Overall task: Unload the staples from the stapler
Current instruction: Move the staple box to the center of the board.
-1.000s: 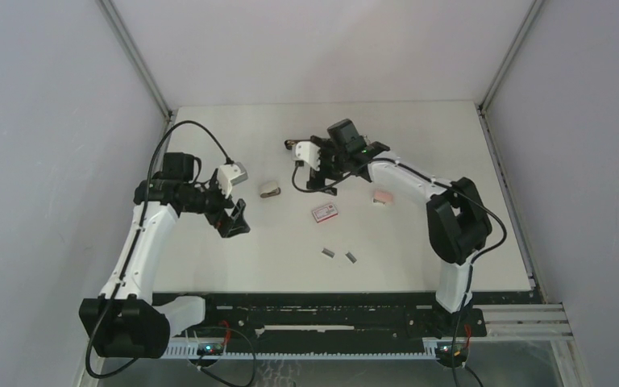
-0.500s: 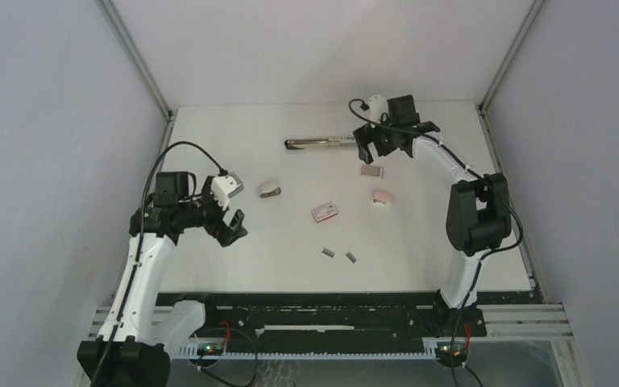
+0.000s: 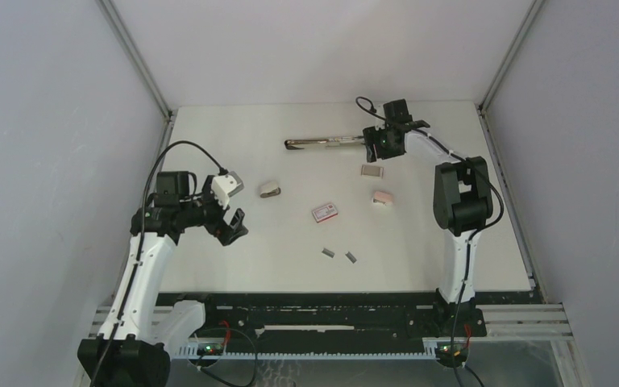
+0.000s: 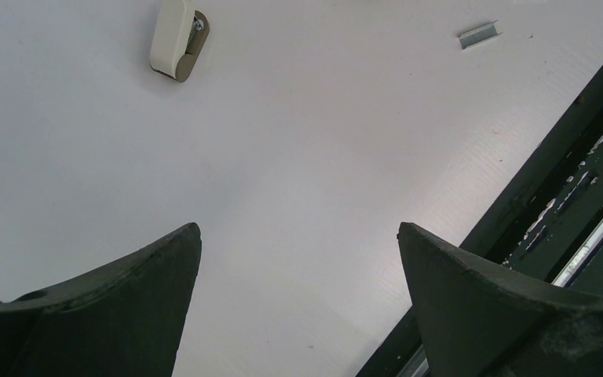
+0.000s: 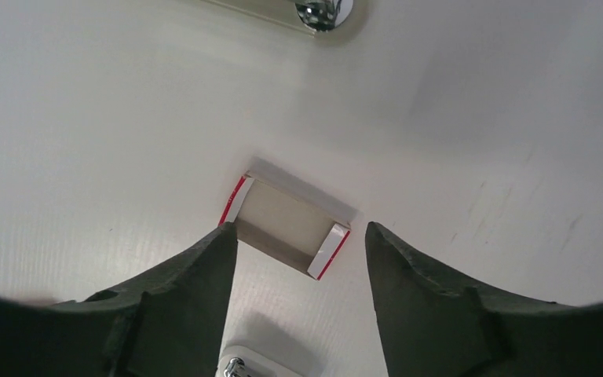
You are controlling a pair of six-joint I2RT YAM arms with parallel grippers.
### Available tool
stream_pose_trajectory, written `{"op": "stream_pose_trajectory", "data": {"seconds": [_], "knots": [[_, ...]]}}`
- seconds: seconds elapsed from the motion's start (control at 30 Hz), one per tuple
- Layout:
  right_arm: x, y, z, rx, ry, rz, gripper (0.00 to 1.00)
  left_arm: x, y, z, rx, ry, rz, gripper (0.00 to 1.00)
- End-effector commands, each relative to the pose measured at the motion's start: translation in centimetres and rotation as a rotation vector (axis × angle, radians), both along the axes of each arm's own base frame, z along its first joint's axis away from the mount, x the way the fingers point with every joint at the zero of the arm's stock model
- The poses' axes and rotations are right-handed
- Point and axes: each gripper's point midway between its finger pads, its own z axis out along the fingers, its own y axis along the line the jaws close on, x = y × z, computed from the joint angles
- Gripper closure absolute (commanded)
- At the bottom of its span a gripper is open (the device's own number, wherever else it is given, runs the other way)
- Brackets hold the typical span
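Observation:
The stapler (image 3: 322,143), a long thin metal bar, lies flat at the back of the table; its round end shows in the right wrist view (image 5: 324,12). Two short grey staple strips (image 3: 328,252) (image 3: 351,257) lie near the front middle, and one shows in the left wrist view (image 4: 478,34). My right gripper (image 3: 377,149) is open and empty at the stapler's right end, above an open red-and-white box tray (image 5: 286,228). My left gripper (image 3: 230,226) is open and empty over bare table at the left (image 4: 298,232).
A red-and-white box (image 3: 325,212) lies mid-table. The box tray (image 3: 372,170) sits below the stapler's right end. A pink-white piece (image 3: 382,197) lies near it. A beige piece (image 3: 270,190) lies left of centre, also in the left wrist view (image 4: 177,39). A dark rail (image 4: 581,181) borders the front edge.
My right arm swung from the back middle to the back right, uncovering the stapler and box tray on the table. My left arm stayed nearly still at the left.

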Motion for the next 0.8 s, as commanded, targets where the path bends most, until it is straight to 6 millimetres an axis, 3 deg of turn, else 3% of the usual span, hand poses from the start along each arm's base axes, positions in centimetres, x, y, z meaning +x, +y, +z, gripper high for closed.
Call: {"op": "stream_pose_trajectory", "data": {"seconds": [0.0,0.4,0.77], "knots": [[0.6,-0.5,0.8,0.022,0.008,-0.078,0.41,0.0,-0.2,0.4,-0.022,-0.033,0.002,0.0],[-1.0,-2.5,-1.7,0.046,0.108,-0.136,0.53,0.0,-0.3,0.3,-0.027,-0.026,-0.005,0.0],[-1.5,-1.9,-3.1,0.091,0.172,-0.123,0.63,0.0,-0.2,0.3,-0.022,-0.034,-0.001,0.0]]}}
